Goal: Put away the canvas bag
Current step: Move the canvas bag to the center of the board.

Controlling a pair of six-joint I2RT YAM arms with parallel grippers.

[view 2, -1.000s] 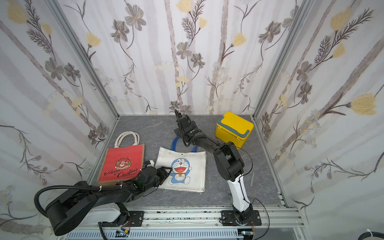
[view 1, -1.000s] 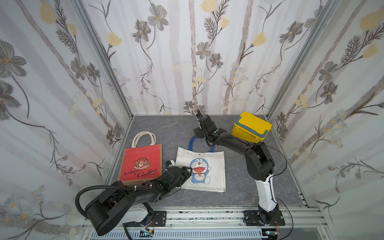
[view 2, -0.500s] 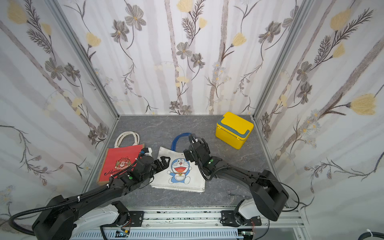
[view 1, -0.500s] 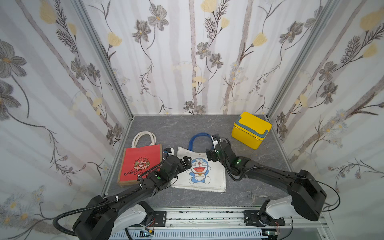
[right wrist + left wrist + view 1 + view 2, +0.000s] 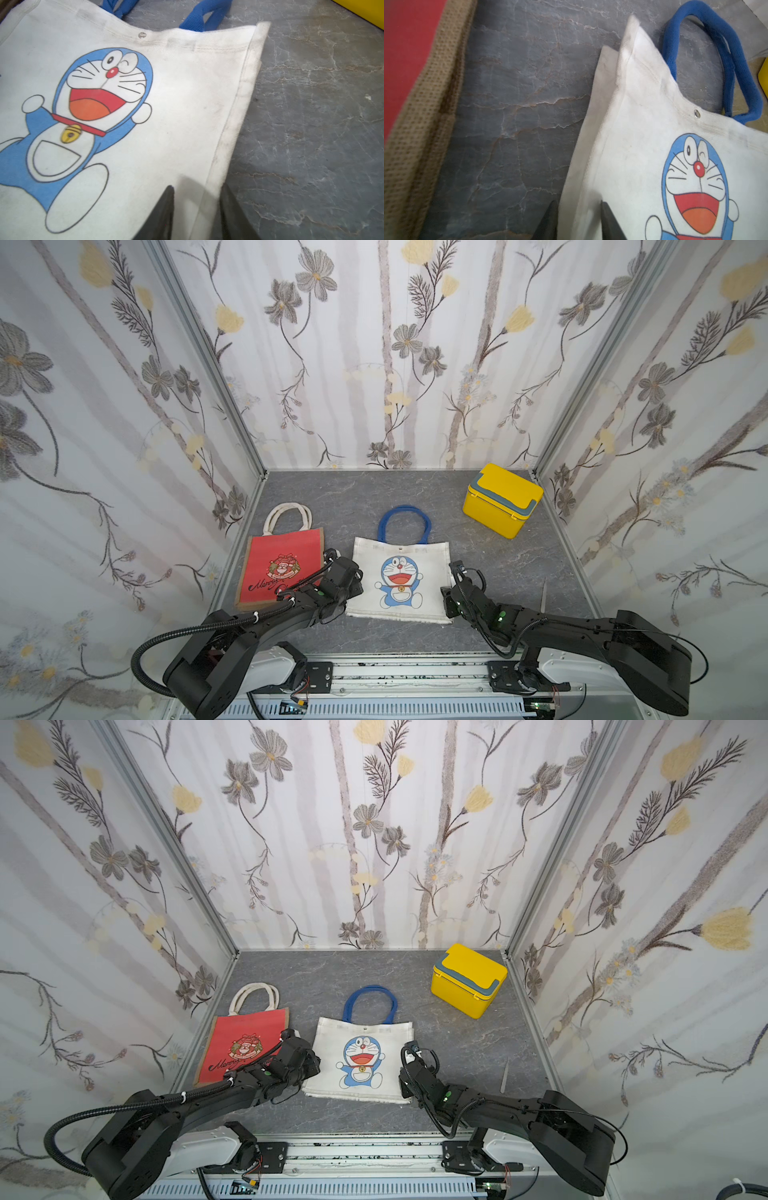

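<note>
Nearest the camera, a metal rail [image 5: 415,668] carries both arm bases. The left arm [image 5: 249,626] and the right arm [image 5: 561,626] reach forward low over the grey stone-patterned table [image 5: 374,497], one to each side of the white canvas bag [image 5: 428,560].

The left gripper [image 5: 579,207] sits astride the bag's left side edge. One of its fingers [image 5: 548,222] is over the bare table and the other lies over the cloth. The jaws are drawn in narrow, and the folded edge lies in the gap between them, but they are still closing and do not yet grip the cloth.

The right gripper [image 5: 197,193] mirrors this on the bag's right side edge. One of its fingers [image 5: 164,207] is over the printed face, the other is on the table side, and the jaws are equally narrow and still closing on the seam.

The bag lies flat in the middle of the table with its Doraemon print [image 5: 400,580] facing up. A metal snap [image 5: 142,35] sits at the mouth. The blue handles [image 5: 404,509] spread flat on the table, pointing away from the robot.

Just left of it, apart by a strip of table, lies a red burlap-edged Christmas bag [image 5: 282,564] with cream handles [image 5: 289,506], partly hidden by the left arm's wrist. To the right of the right arm, a thin grey sliver [image 5: 543,593] lies on the table; I cannot tell what it is.

Farther back, near the right rear corner, a yellow lidded box [image 5: 500,499] stands closed, well apart from the bag. Floral-papered walls [image 5: 374,344] enclose the table on three sides.
</note>
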